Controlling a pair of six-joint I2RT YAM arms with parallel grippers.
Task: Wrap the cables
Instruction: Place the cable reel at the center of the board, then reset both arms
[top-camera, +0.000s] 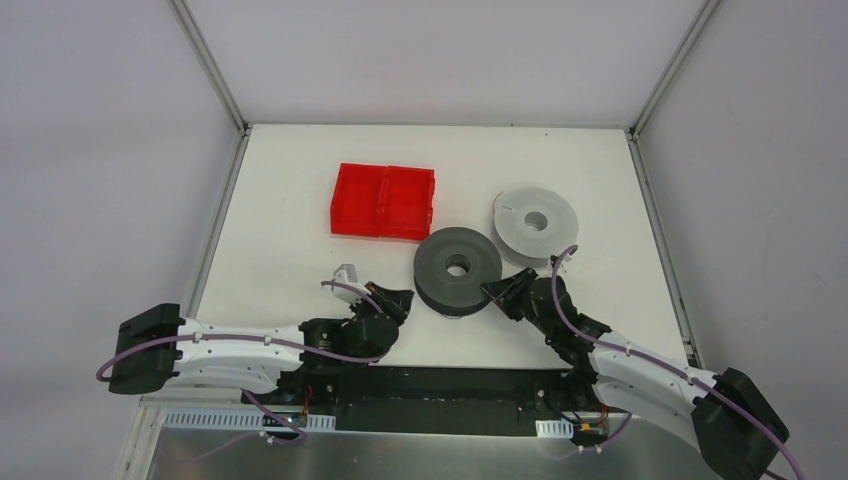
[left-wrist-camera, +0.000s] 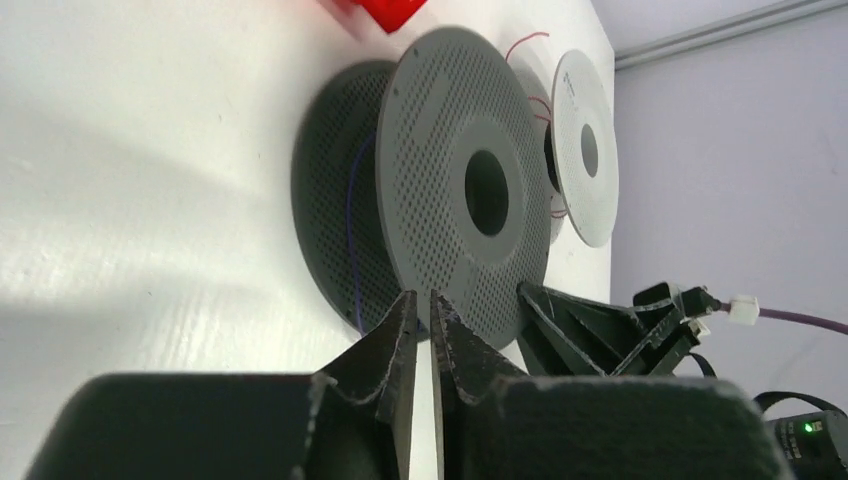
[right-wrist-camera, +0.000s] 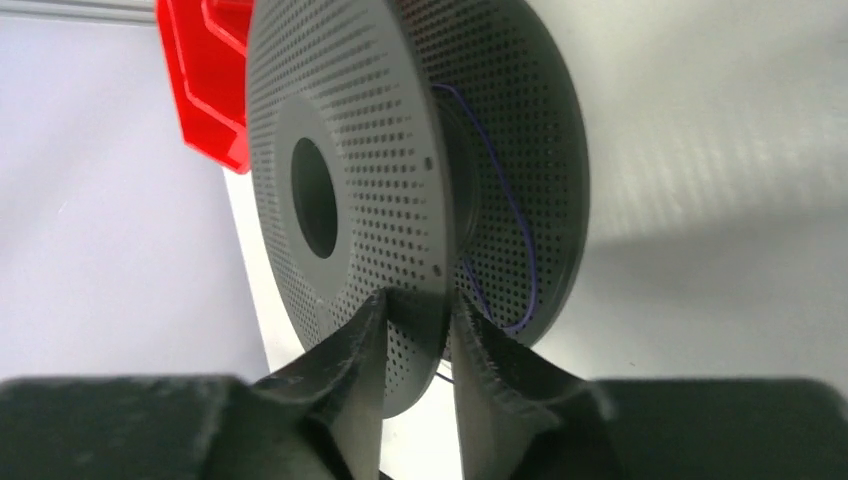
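My right gripper (right-wrist-camera: 415, 305) straddles the grey spool (right-wrist-camera: 340, 180) rim, with a thin dark cable (right-wrist-camera: 527, 240) looping just beside its finger. My left gripper (left-wrist-camera: 425, 298) is nearly closed beside the same spool.

White table (top-camera: 290, 200). Red two-compartment tray (top-camera: 384, 201) sits left of centre, toward the far side. Dark grey spool (top-camera: 458, 268) lies flat mid-table, with a light grey spool (top-camera: 535, 225) flat just beside it, far-right. Thin red cables (left-wrist-camera: 524, 42) curl between the spools.
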